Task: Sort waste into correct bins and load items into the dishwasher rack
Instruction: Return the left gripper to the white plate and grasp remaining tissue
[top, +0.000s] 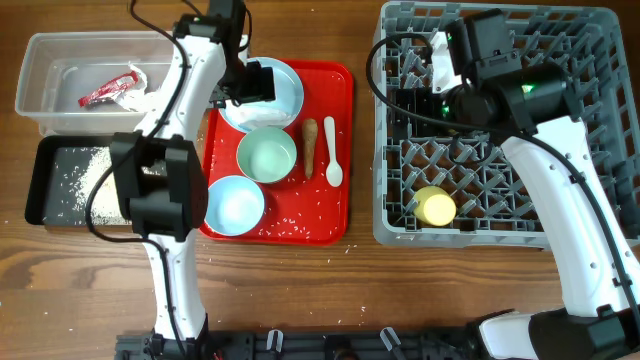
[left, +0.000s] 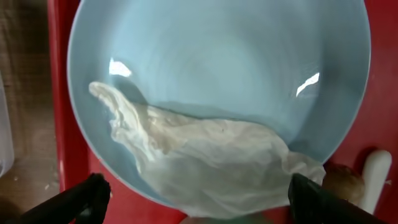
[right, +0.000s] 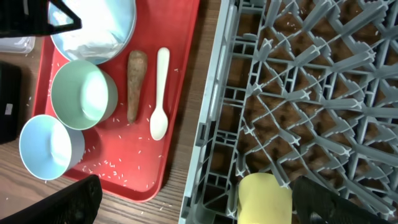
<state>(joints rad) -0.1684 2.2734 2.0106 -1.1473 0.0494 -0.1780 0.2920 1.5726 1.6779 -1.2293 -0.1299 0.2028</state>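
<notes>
Both arms are built from smooth white tubular links joined by chunky black motor housings. The left arm (top: 172, 265) carries a large boxy black elbow block (top: 158, 185), with a thin black cable (top: 90, 212) looping out beside it. The right arm (top: 560, 210) has a broader white forearm, a black wrist cable (top: 371, 72) and small green lights (top: 530, 88) on its black housing. The left gripper (left: 198, 200) and right gripper (right: 199, 202) have matte black, wedge-shaped fingers (left: 84, 198).
</notes>
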